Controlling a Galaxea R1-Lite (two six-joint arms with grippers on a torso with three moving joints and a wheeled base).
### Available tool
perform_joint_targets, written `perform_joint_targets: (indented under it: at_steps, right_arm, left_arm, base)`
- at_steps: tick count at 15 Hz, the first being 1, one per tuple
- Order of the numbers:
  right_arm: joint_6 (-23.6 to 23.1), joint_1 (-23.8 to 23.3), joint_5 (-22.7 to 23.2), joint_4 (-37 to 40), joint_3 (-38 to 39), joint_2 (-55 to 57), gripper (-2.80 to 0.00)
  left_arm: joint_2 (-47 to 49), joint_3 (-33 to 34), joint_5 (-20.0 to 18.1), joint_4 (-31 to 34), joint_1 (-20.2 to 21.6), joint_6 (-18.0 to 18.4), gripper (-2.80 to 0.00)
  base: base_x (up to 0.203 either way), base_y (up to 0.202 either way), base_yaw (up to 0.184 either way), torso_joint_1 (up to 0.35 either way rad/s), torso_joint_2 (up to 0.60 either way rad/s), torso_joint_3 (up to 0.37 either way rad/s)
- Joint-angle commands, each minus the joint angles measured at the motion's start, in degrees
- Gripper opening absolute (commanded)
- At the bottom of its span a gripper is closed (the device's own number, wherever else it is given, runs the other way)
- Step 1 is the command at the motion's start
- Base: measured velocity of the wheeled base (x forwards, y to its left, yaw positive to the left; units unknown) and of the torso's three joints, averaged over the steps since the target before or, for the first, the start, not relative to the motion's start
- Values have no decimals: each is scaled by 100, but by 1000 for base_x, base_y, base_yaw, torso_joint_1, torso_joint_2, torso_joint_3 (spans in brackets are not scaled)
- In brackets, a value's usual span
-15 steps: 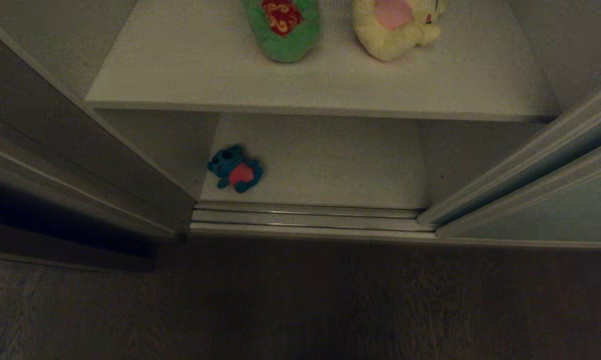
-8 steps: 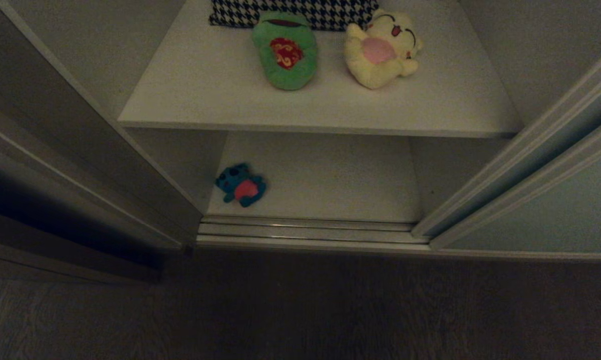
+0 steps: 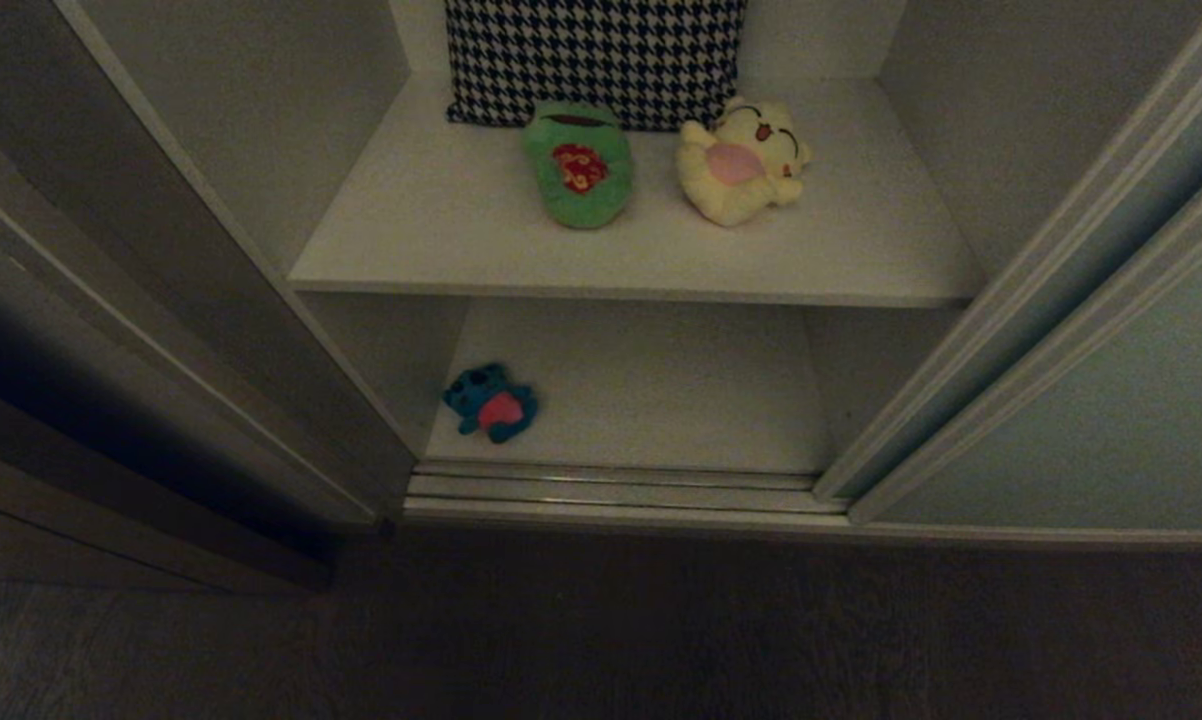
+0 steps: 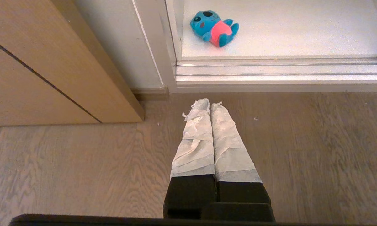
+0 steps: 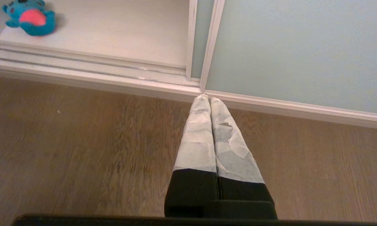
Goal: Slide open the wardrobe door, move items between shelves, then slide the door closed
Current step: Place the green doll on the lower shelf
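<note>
Below the upper shelf [image 3: 441,215], the blue toy [image 3: 491,402] is judged soft, light, best pinched at its belly; left claw [image 4: 207,105] and right claw [image 5: 206,99] are pressed shut, empty.

The robot's head camera tipped upward, so the whole wardrobe slid down in its view. The houndstooth cloth [image 3: 594,60] came partly into sight behind the green frog [image 3: 576,165] and yellow toy [image 3: 739,160]; no object moved.
</note>
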Motion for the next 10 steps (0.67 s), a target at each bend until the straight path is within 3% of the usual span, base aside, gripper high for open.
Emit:
perform_joint_targets:
  at_steps: [1, 6, 8, 10]
  right_arm:
    - [-4, 1, 3, -6, 1, -1, -280]
    - [-2, 1, 3, -1, 1, -1, -280]
    - [-7, 1, 3, 3, 1, -1, -280]
    - [-7, 1, 3, 1, 1, -1, -280]
  left_arm:
    - [21, -4, -2, -1, 0, 8, -280]
    - [21, -8, -2, -86, 0, 117, -280]
    - [22, -512, -87, -97, 0, 36, -280]
    - [152, -1420, -405, 138, 0, 8, -280]
  base:
    - [0, 0, 0, 2, 7, 70]
    - [0, 0, 0, 1, 0, 8]
    - [0, 0, 0, 0, 0, 0]
    - [0, 0, 0, 0, 0, 0]
